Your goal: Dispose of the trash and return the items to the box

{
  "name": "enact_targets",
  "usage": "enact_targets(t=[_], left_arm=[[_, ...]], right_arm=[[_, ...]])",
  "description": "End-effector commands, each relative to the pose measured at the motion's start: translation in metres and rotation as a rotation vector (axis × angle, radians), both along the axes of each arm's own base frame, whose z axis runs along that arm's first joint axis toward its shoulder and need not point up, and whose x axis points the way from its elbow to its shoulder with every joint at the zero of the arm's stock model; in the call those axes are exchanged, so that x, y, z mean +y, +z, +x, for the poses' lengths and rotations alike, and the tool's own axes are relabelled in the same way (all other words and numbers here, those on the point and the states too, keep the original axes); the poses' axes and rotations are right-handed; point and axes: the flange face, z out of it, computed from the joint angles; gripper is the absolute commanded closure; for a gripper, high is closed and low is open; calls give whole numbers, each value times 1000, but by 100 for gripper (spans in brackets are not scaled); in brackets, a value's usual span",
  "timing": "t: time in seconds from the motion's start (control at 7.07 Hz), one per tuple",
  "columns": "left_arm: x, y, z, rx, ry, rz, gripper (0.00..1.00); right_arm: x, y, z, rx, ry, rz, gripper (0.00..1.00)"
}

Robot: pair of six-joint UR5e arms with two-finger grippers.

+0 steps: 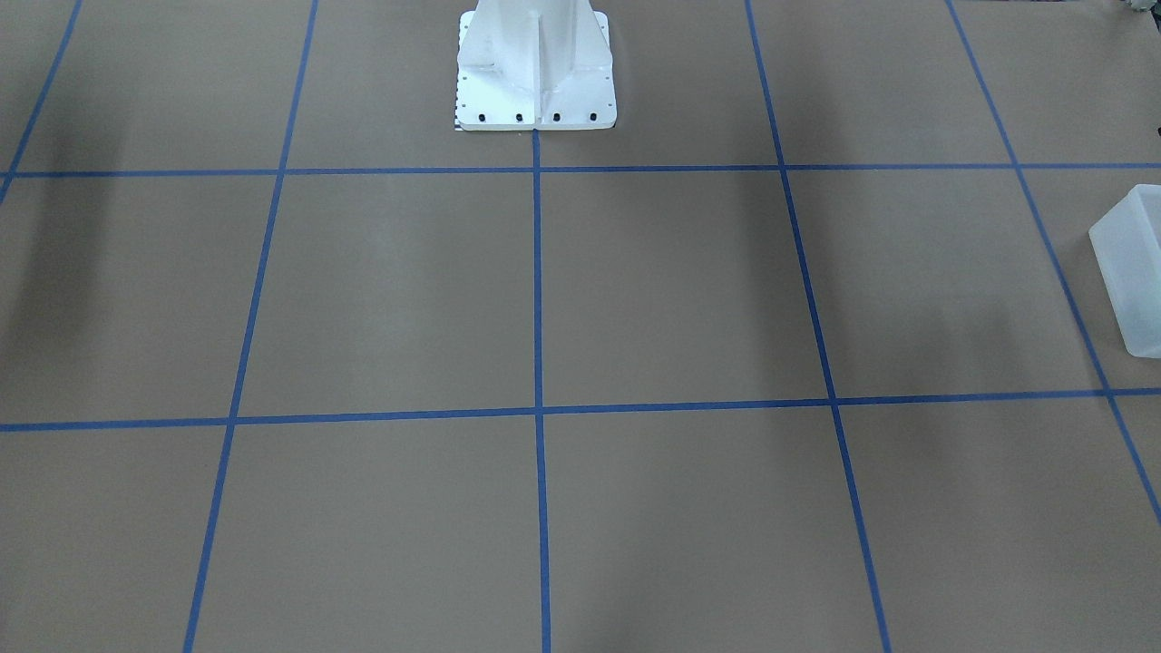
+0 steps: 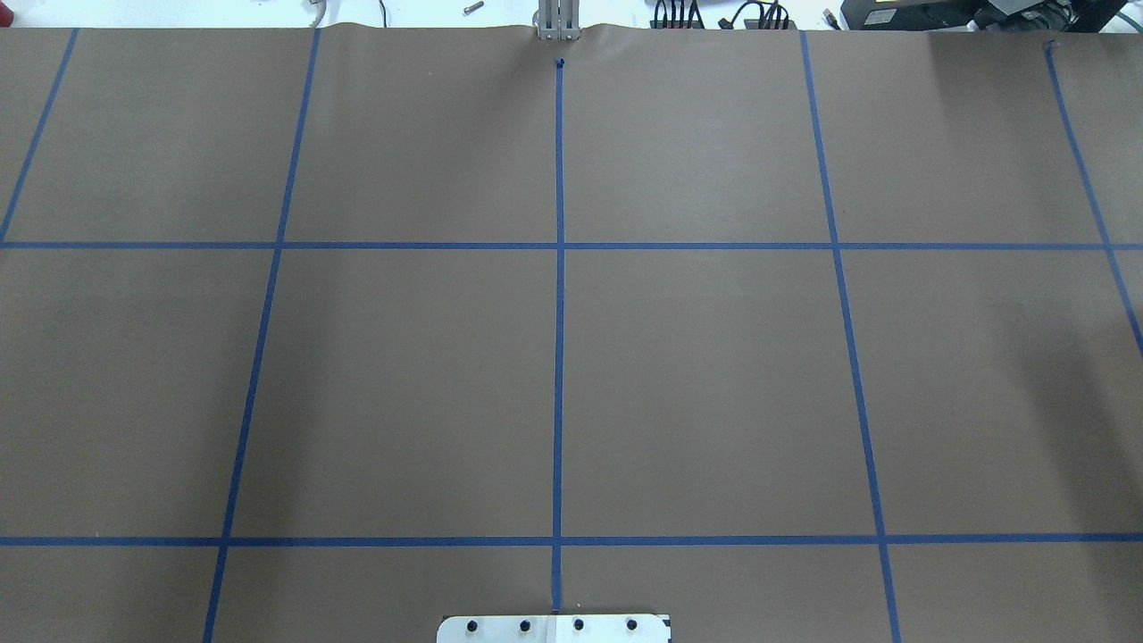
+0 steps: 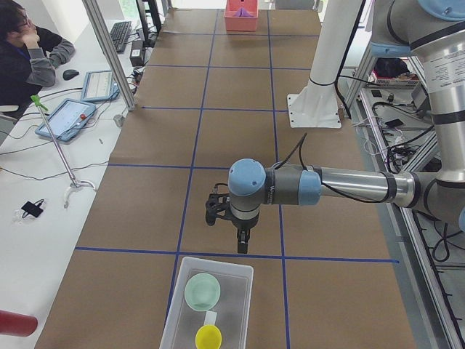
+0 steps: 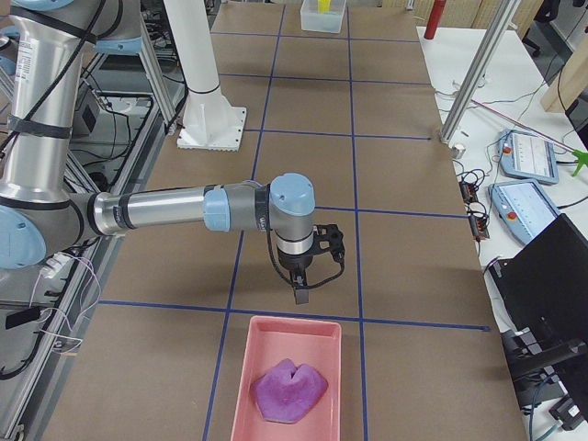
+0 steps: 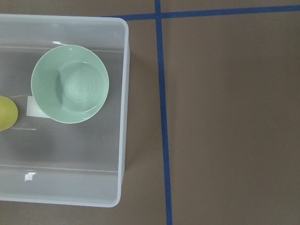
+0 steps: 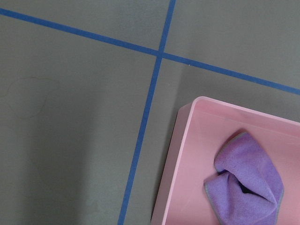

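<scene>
The left end effector point(image 3: 242, 247) hangs pointing down over the surface point(image 2: 696, 393). Its fingers show only in the side view, so I cannot tell whether it is released or clenched, and nothing shows in it. Just outboard of it, and lower, sits the clear plastic box point(image 3: 174, 314). The box holds a pale green bowl point(image 5: 70, 84), a small yellow bowl point(image 3: 208, 337) and a white label point(image 5: 32, 106).

Between the two end effectors the overhead view shows only brown paper and blue tape lines point(image 2: 559, 357).

The right end effector point(image 4: 300, 296) also hangs pointing down, and its grip cannot be told either. Just outboard of it lies the pink tray point(image 4: 241, 386) with a crumpled purple cloth point(image 4: 289, 386) inside.

The sorting looks finished, as I see no loose item in any view. What is left is probably only drawing the arms back.
</scene>
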Motion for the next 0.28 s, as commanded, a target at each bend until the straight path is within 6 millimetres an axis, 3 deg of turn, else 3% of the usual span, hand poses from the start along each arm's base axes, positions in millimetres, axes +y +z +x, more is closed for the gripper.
enact_targets(t=[0.0, 0.14], left_arm=[[0, 0, 0, 0, 0, 0, 2], [0, 0, 0, 0, 0, 0, 2]], right_arm=[[0, -1, 0, 0, 0, 3, 0], [0, -1, 0, 0, 0, 3, 0]])
